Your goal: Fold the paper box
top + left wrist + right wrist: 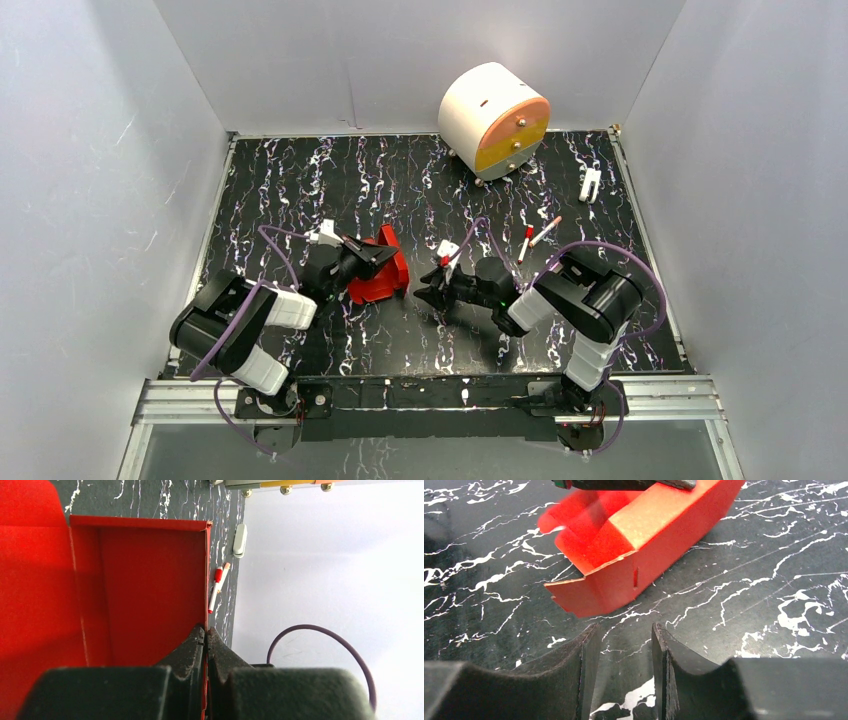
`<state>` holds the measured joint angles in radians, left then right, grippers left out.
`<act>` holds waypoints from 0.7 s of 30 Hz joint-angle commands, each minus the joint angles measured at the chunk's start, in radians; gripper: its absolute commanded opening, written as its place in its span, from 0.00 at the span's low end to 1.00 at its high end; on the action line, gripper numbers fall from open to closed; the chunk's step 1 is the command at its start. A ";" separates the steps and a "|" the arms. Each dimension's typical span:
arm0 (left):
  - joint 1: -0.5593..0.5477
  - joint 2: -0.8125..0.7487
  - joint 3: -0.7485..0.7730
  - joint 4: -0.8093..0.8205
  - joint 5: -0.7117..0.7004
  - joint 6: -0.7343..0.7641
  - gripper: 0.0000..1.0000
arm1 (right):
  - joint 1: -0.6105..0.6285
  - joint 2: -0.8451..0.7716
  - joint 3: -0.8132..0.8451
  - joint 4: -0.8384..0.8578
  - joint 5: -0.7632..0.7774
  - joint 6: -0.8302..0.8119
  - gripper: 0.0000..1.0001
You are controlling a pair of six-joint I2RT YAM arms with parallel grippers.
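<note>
Grip: with left end effector [205,631] clamped on paper box [150,580] wall, press empty, half-parted right end effector [624,632] against loose flap [571,597].

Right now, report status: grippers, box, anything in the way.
Left gripper shut on a paper box wall. Right gripper open, empty, just short of it. Box half-formed, end flap loose. Pens and drum farther back, not blocking.

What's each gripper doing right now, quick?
Left gripper: closed, pinching a side wall of the paper box.
Right gripper: open, holding nothing, facing the paper box.
</note>
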<state>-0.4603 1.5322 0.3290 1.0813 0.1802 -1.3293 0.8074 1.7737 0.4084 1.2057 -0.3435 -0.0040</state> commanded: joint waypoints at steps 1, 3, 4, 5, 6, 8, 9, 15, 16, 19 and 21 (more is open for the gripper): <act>0.000 -0.010 -0.035 0.087 -0.033 -0.059 0.00 | 0.034 -0.012 0.006 0.107 0.035 -0.004 0.50; -0.002 -0.008 -0.051 0.108 -0.040 -0.071 0.00 | 0.047 0.001 0.015 0.119 0.052 -0.004 0.50; -0.006 -0.007 -0.059 0.115 -0.046 -0.078 0.00 | 0.053 0.006 0.020 0.125 0.058 -0.004 0.50; -0.009 -0.003 -0.065 0.126 -0.054 -0.083 0.00 | 0.058 0.010 0.025 0.136 0.064 -0.004 0.50; -0.013 0.000 -0.071 0.136 -0.059 -0.087 0.00 | 0.066 0.014 0.026 0.150 0.070 -0.004 0.50; -0.015 0.013 -0.082 0.161 -0.064 -0.102 0.00 | 0.085 0.016 0.024 0.170 0.094 -0.004 0.50; -0.016 0.021 -0.088 0.177 -0.067 -0.105 0.00 | 0.096 0.018 0.023 0.174 0.107 -0.004 0.50; -0.033 0.088 -0.115 0.283 -0.080 -0.159 0.00 | 0.133 0.053 0.036 0.217 0.162 0.018 0.52; -0.036 0.100 -0.118 0.298 -0.079 -0.168 0.00 | 0.139 0.059 0.039 0.223 0.179 0.019 0.52; -0.049 0.126 -0.129 0.348 -0.094 -0.180 0.00 | 0.158 0.072 0.038 0.259 0.239 0.029 0.51; -0.057 0.132 -0.136 0.365 -0.104 -0.186 0.00 | 0.173 0.080 0.035 0.286 0.293 0.036 0.51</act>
<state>-0.4976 1.6531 0.2169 1.3624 0.1066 -1.4910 0.9562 1.8446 0.4210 1.3430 -0.1642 0.0135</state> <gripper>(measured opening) 0.010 0.513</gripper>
